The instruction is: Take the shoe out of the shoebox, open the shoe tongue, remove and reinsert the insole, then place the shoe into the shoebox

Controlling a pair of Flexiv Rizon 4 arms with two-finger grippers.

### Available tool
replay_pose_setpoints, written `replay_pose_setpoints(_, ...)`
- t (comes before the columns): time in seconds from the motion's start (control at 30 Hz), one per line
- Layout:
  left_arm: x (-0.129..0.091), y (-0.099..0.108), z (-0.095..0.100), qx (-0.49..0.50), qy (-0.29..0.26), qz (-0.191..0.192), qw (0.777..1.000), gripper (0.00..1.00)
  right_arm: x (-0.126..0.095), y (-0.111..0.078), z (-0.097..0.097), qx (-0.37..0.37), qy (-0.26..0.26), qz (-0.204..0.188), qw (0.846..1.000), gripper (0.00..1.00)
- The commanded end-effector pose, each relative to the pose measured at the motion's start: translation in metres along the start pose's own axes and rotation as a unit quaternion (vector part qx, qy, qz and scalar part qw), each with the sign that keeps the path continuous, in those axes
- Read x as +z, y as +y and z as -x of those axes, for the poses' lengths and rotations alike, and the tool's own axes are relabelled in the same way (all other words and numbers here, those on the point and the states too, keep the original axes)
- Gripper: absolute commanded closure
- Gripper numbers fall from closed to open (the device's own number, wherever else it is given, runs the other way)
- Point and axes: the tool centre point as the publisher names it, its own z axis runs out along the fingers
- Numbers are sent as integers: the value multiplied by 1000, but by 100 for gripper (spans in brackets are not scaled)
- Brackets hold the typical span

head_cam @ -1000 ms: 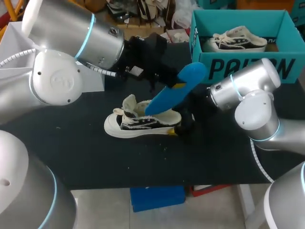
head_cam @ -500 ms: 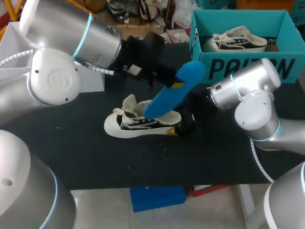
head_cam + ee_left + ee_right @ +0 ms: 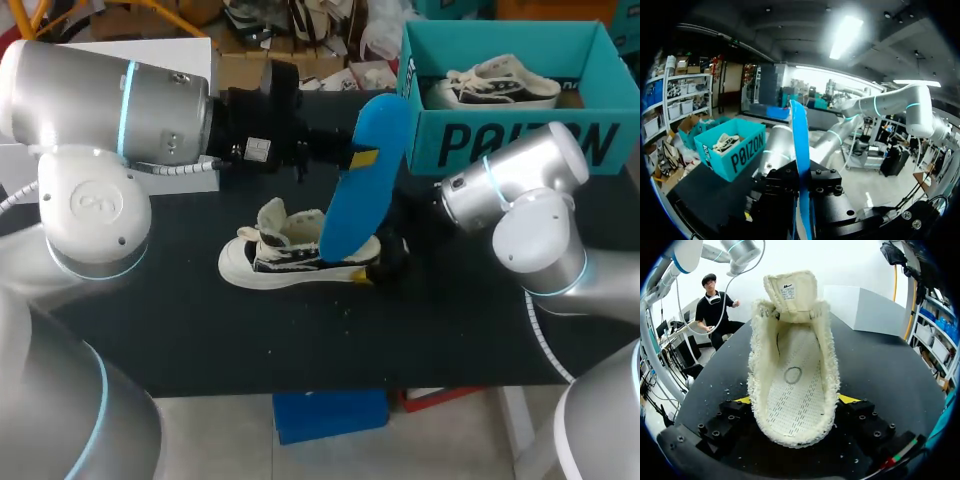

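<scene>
The insole (image 3: 345, 220) is bright blue. The shoe (image 3: 290, 262) has a cream upper with black side panels and a white sole; inside, its cream footbed carries rows of small dots. The shoebox (image 3: 520, 145) is teal with black lettering. The table (image 3: 200, 330) is black.

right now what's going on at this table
The left pincer is shut on the blue insole, holding it upright over the shoe. The right pincer grips that shoe's heel on the black table, tongue lifted open, no insole inside. A second shoe lies in the teal shoebox behind.
</scene>
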Motion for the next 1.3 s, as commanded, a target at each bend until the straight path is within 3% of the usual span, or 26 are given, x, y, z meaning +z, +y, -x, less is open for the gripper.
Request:
replay_pose_setpoints(0.03,-15,4,-10,-13,7,-88,996,100,4,-2,1,1,0,-1,1000,100)
replay_pose_setpoints(0.4,-39,-3,-20,-54,22,-171,984,100,4,-2,1,1,0,-1,1000,100)
replay_pose_setpoints(0.53,-43,-5,-22,-63,36,-183,980,100,4,-2,1,1,0,-1,1000,100)
replay_pose_setpoints(0.9,-48,-22,-25,-55,71,-188,978,100,4,-2,1,1,0,-1,1000,100)
replay_pose_setpoints(1.3,-51,-55,-31,-28,100,-198,975,100,4,-2,1,1,0,-1,1000,100)
